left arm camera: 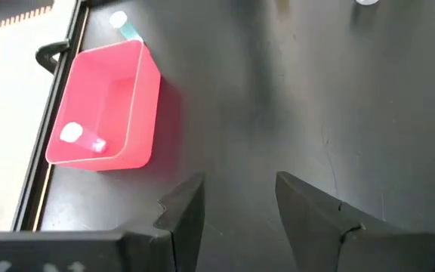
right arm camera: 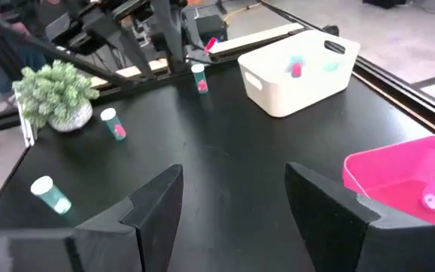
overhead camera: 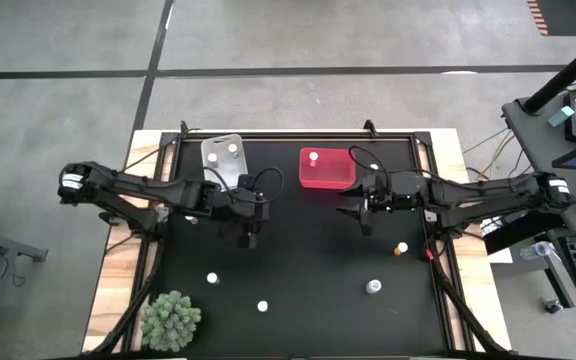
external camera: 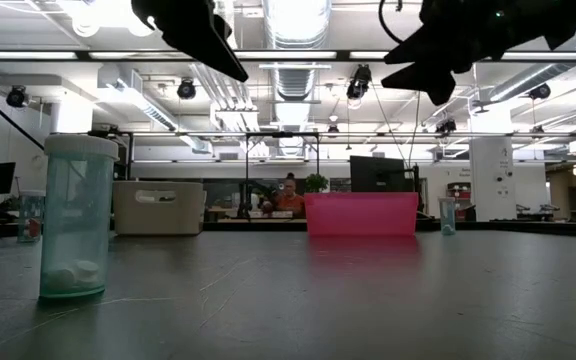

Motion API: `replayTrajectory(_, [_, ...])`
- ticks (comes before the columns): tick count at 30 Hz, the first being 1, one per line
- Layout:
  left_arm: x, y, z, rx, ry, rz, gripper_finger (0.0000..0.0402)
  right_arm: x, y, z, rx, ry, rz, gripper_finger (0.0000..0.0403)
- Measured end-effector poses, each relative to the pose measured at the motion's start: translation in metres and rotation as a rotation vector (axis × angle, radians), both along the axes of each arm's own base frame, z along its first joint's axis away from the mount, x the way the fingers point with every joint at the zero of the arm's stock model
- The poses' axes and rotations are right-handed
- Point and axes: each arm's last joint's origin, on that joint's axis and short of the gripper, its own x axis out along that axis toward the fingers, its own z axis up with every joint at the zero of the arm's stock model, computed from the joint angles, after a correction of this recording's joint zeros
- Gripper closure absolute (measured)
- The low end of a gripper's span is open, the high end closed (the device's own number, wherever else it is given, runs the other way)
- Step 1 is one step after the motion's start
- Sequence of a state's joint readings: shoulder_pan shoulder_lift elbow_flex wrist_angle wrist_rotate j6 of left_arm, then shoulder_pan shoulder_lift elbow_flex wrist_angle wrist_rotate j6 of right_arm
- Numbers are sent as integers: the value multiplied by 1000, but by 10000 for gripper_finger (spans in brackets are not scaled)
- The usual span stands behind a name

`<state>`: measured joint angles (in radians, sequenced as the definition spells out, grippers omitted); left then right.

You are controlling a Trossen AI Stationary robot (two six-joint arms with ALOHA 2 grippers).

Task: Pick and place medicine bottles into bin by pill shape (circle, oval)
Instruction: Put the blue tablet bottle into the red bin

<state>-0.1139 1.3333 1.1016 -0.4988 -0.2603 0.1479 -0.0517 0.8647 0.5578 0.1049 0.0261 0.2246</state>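
My left gripper (overhead camera: 250, 238) hangs open and empty above the table's middle, near the whitish-clear bin (overhead camera: 223, 156); its fingers frame bare tabletop in the left wrist view (left arm camera: 236, 215). My right gripper (overhead camera: 362, 215) hangs open and empty just in front of the red bin (overhead camera: 326, 170), as the right wrist view (right arm camera: 236, 204) shows. One bottle (left arm camera: 81, 137) lies in the red bin. A few bottles (right arm camera: 297, 66) lie in the clear bin. Loose white-capped bottles stand on the table at the near left (overhead camera: 212, 278), the near middle (overhead camera: 262, 305) and the near right (overhead camera: 373, 287); an amber one (overhead camera: 401, 248) stands at the right.
A green spiky plant (overhead camera: 172, 320) stands at the near left corner. Another bottle (left arm camera: 125, 26) stands beside the red bin. In the low view a translucent green bottle (external camera: 76, 215) stands close to the camera. A raised black frame (overhead camera: 434, 250) borders the mat.
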Motion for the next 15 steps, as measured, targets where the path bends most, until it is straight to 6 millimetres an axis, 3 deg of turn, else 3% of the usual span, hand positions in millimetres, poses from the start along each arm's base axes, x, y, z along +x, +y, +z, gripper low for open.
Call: replayTrajectory(15, [-34,5,1,84,-225,-64,255,32,-5,23,19,243,-18,179])
